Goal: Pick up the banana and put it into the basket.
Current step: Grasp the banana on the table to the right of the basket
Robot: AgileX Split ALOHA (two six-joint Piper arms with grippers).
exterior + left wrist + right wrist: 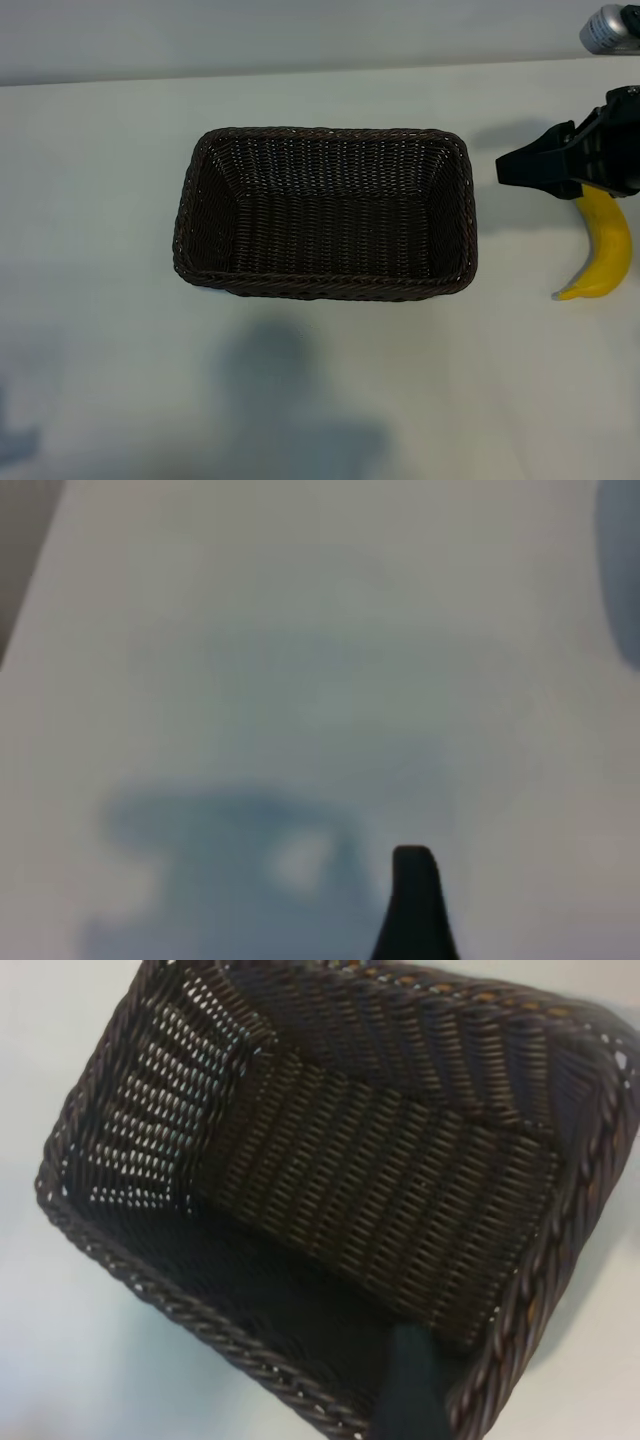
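Note:
The banana [606,248] lies on the white table right of the basket [322,288], curved, its stem tip toward the front. Its far end is hidden under my right gripper [545,165], which hovers over it with open fingers and nothing between them. The right wrist view looks into the empty basket [380,1180], with one dark finger [410,1392] over the near rim and no banana in sight. The left arm is outside the exterior view. In its wrist view, one dark finger [414,910] stands over bare table, the gripper open and holding nothing.
The white table [100,250] stretches around the basket on all sides. A grey metal part of the right arm [608,28] shows at the far right corner. A soft shadow [290,400] lies on the table in front of the basket.

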